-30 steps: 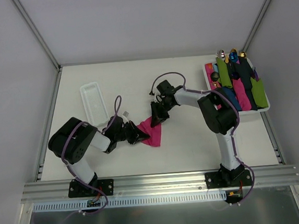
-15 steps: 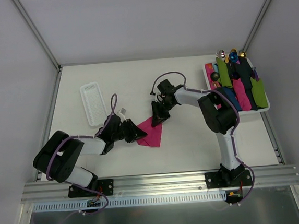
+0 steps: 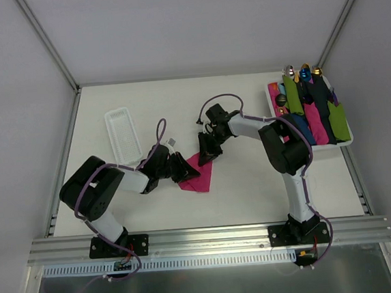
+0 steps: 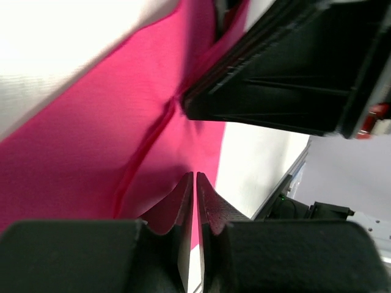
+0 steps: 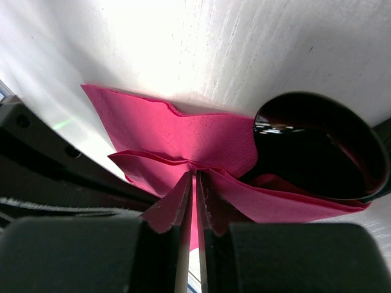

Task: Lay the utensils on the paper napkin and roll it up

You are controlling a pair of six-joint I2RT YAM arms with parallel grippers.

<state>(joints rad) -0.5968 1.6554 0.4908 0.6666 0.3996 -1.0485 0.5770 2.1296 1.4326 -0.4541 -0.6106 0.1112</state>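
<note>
Only my right tool is pinching the paper napkin [image 3: 201, 177] lying mid-table [image 3: 254, 186]. The left gripper [image 4: 195, 177] is just above its middle and the right gripper [image 5: 195, 174] is clamping its far fold. A black spoon [image 5: 314, 146] is lying tucked inside the fold.

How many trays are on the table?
2: a narrow ridged tray at the left, and a bigger tray full of rolled napkins at the far right. None looks hidden.

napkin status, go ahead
Left tool nearly shut and empty, above napkin middle. Right tool shut on napkin fold, black spoon poking out beside it. Napkin part folded, not yet a roll. White tray apart, to the left.
</note>
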